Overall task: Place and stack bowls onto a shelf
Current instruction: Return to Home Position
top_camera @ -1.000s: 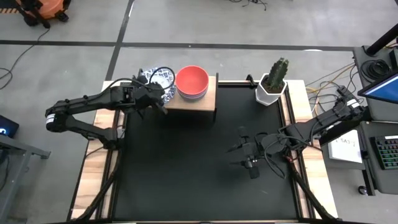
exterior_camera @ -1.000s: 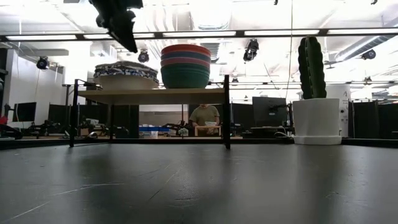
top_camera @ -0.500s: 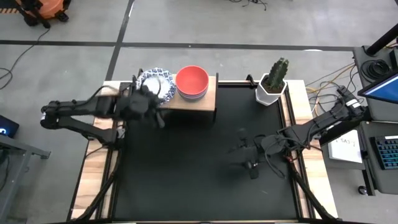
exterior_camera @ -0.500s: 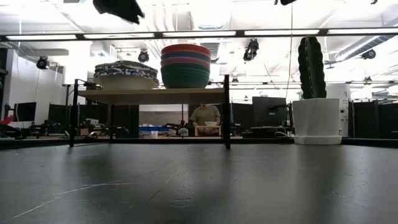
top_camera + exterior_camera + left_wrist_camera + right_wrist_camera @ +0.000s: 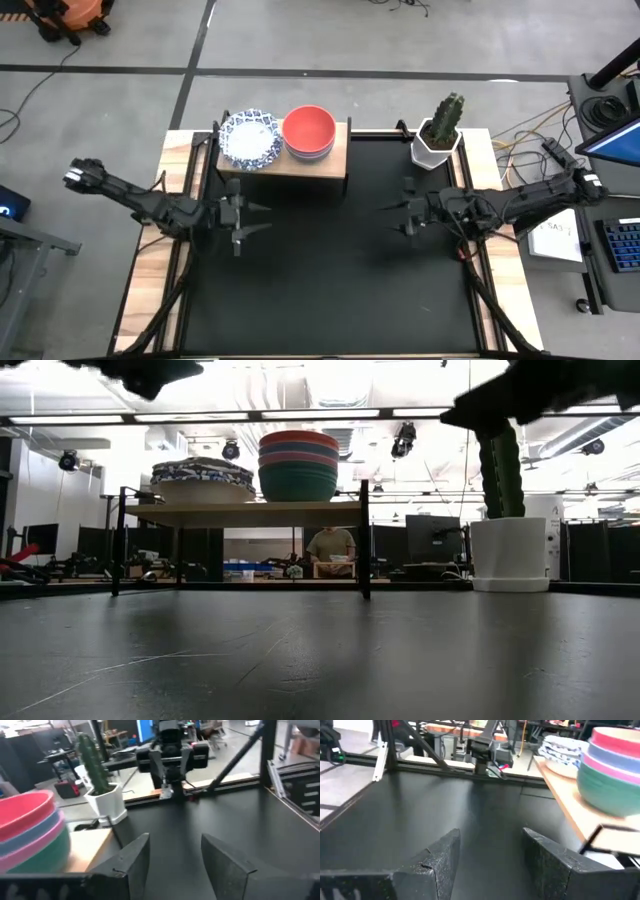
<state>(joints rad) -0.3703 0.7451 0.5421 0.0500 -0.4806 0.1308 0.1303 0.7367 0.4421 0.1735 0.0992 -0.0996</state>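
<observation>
Two bowl stacks on shelf at far edge of tabletop: white patterned stack at left end, coloured stack beside it, red on top. Black matte mat covers tabletop middle, pale wood strips at sides. Cactus pot at mat's far right corner. Raised over mat, left claw near shelf front, fingers apart, holding nothing; right claw facing it, likewise parted, nothing held. Room: grey floor, strip lights, person beyond shelf.
</observation>
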